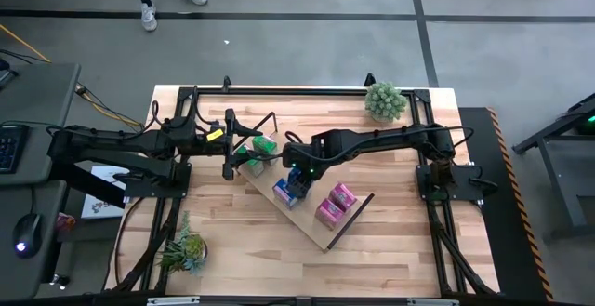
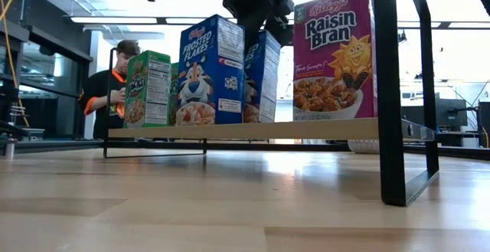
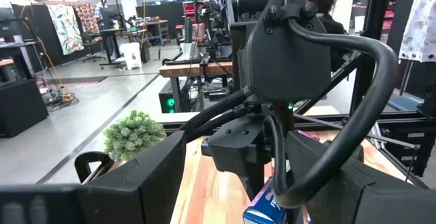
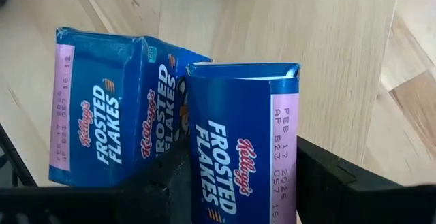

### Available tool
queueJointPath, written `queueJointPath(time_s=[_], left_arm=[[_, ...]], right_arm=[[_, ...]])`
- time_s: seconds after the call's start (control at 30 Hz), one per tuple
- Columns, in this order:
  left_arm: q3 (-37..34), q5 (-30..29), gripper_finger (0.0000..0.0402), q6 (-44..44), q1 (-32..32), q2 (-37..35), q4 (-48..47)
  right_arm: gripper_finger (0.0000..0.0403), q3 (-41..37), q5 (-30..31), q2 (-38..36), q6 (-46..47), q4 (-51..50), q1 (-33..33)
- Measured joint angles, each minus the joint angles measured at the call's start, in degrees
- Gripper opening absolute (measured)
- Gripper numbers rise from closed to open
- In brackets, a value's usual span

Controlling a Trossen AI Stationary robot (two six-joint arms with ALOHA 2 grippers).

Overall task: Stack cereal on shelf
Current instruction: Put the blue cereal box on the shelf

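Observation:
The shelf (image 1: 314, 230) is a light board (image 2: 253, 129) lying slantwise mid-table on dark rod frames. On it stand green boxes (image 2: 147, 87), a blue Frosted Flakes box (image 2: 210, 72) and pink Raisin Bran boxes (image 2: 333, 53). My right gripper (image 4: 242, 183) comes down from above, shut on a second blue cereal box (image 2: 264, 76) right beside the first (image 4: 102, 108). My left gripper (image 1: 230, 148) hangs open and level off the shelf's left end, holding nothing. My right gripper pinches the second blue box at its top end (image 4: 204, 149), one finger (image 4: 327, 183) on each broad face. The fingers slant steeply down from above and lie along the box's broad faces. The box stays upright. Whether its bottom rests on the board, I cannot tell.
A potted plant (image 1: 384, 101) stands at the table's far right, another (image 1: 183, 250) at the near left. The shelf's dark end frame (image 2: 390, 91) rises close in the low view. A person (image 2: 115, 91) stands beyond the table.

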Motion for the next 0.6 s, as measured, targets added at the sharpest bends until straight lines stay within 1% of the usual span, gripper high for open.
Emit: queueJointPath(time_s=[0.27, 0.6], left_arm=[[0.0, 0.02, 0.0243, -0.02, -0.01, -0.02, 0.02], [0.01, 0.0, 0.0243, -0.02, -0.01, -0.02, 0.0]], right_arm=[[0.0186, 0.0, 0.22, 0.0, -2.42, 2.43, 0.0], [0.0186, 0.0, 0.33, 0.0, -2.55, 2.65, 0.03]])
